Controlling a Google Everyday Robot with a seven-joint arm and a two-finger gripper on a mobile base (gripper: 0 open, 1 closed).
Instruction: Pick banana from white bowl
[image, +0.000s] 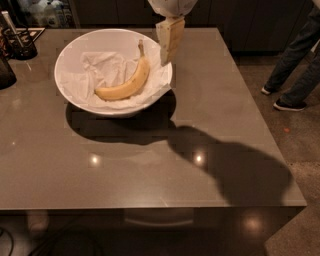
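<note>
The banana (125, 85) is yellow with brown speckles and lies curved inside the white bowl (95, 40), its dark stem pointing to the far side. It rests on crumpled white paper (95, 70) that lines the bowl. The bowl stands at the far left of the grey table (215, 100). My gripper (166, 59) hangs from above at the bowl's far right rim, just right of the banana's stem and apart from it. It holds nothing.
A black holder with utensils (19, 42) and a dark object (5, 72) stand at the table's far left. A person's legs and shoes (292, 75) are on the floor to the right. My arm's shadow (235, 170) falls across the table's near right.
</note>
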